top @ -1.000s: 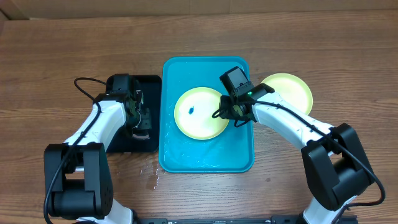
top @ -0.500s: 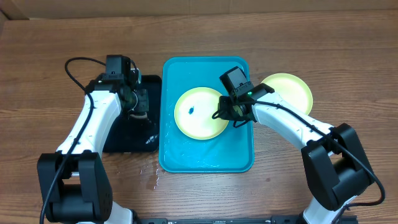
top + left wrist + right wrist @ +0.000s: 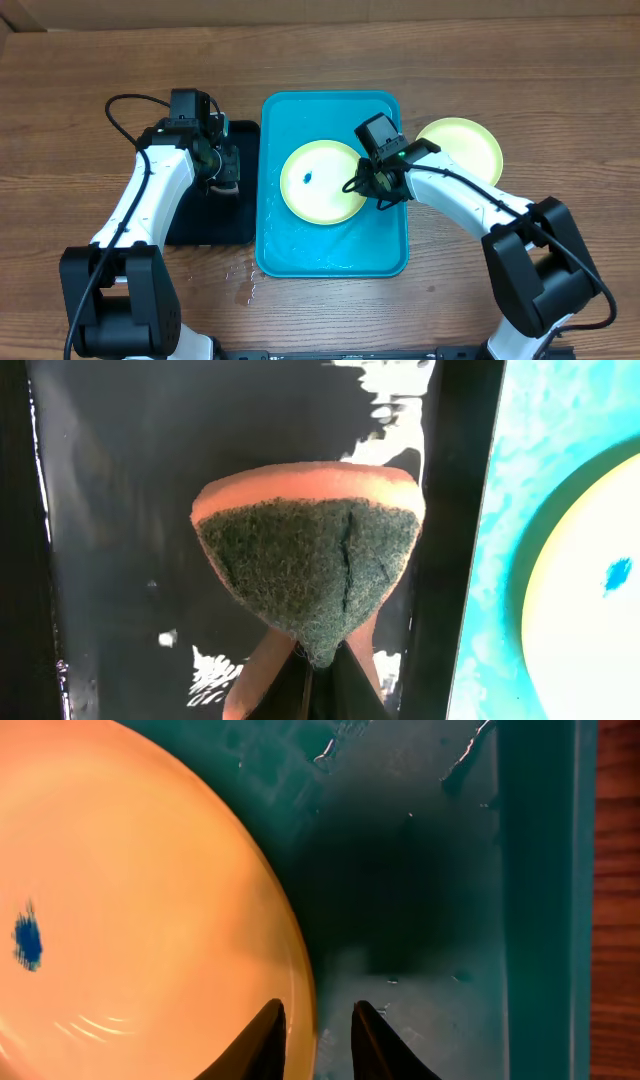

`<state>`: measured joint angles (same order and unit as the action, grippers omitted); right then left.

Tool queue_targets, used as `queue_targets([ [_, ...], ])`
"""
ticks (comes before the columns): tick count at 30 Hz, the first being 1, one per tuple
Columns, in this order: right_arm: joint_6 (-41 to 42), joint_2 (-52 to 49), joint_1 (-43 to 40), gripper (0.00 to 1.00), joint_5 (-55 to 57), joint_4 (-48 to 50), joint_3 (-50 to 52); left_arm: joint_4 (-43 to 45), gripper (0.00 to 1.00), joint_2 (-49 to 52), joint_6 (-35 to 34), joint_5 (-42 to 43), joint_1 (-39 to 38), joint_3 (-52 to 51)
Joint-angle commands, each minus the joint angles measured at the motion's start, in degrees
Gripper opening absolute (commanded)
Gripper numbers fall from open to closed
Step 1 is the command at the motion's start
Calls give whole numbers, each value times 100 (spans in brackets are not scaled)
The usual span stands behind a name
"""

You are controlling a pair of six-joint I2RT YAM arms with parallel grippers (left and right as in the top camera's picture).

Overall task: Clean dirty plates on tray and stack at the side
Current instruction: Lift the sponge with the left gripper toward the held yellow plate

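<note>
A pale yellow-green plate (image 3: pixel 322 182) with a blue speck (image 3: pixel 308 178) lies in the turquoise tray (image 3: pixel 335 255). My right gripper (image 3: pixel 368 186) stands at the plate's right rim. In the right wrist view its jaws (image 3: pixel 312 1035) have closed narrowly astride that rim (image 3: pixel 300 960), one finger over the plate and the other over the wet tray floor (image 3: pixel 430 900). A second yellow-green plate (image 3: pixel 462 148) rests on the table to the right of the tray. My left gripper (image 3: pixel 222 172) hangs over the black tray, shut on an orange sponge with a green scouring face (image 3: pixel 310 560).
The narrow black tray (image 3: pixel 200 225) lies left of the turquoise tray and is wet, with bright water patches (image 3: pixel 215 670). A small puddle (image 3: pixel 245 285) sits on the wooden table by the turquoise tray's front left corner. Black cables loop beside both arms.
My left arm swung toward the back of the black tray with the sponge in its grip. The right jaws narrowed around the plate's rim and shifted slightly forward.
</note>
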<state>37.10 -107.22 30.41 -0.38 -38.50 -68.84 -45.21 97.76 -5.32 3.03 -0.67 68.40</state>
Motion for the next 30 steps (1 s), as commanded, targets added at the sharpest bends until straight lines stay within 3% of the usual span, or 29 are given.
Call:
queue_targets([
  [1,201,-28,17,24,116,48,33,28,4,-107,162,85,-11,76],
  [8,216,-28,87,16,103,76,33,94,4,-107,149,85,-11,76],
  [19,219,-28,151,15,164,205,114,85,4,-105,149,85,-11,76],
  [23,219,-28,151,10,164,225,114,87,4,-103,144,85,-11,76],
  [30,330,-28,155,25,188,238,129,83,4,-103,144,87,-13,76],
])
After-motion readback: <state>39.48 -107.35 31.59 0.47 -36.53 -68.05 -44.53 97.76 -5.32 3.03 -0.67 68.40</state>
